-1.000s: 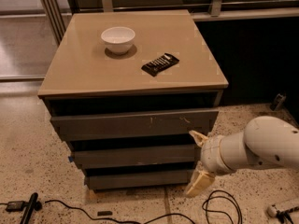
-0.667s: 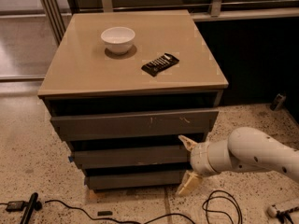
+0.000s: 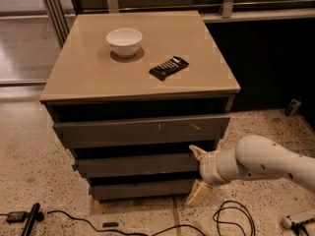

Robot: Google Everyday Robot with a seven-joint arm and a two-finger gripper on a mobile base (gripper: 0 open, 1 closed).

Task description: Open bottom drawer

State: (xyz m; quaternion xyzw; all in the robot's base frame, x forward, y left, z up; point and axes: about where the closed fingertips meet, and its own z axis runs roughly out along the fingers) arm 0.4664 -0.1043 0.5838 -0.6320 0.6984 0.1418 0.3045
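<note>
The bottom drawer (image 3: pixel 140 188) is the narrowest, lowest dark grey front of the cabinet, plain and shut. Above it sit the mid-width front (image 3: pixel 138 165) and the widest front with pale scratches (image 3: pixel 142 130). My gripper (image 3: pixel 197 174) comes in from the right on a white arm (image 3: pixel 261 162). Its two cream fingers are spread open, the upper fingertip (image 3: pixel 197 152) at the right end of the middle front, the lower fingertip (image 3: pixel 198 194) at the right end of the bottom drawer. It holds nothing.
On the tan cabinet top (image 3: pixel 98 73) stand a white bowl (image 3: pixel 124 41) and a black bar-shaped packet (image 3: pixel 169 67). Black cables (image 3: pixel 231 218) lie on the speckled floor by the arm and at the lower left. A dark wall panel stands to the right.
The arm has moved lower along the cabinet's front, keeping the open gripper at the drawers' right ends.
</note>
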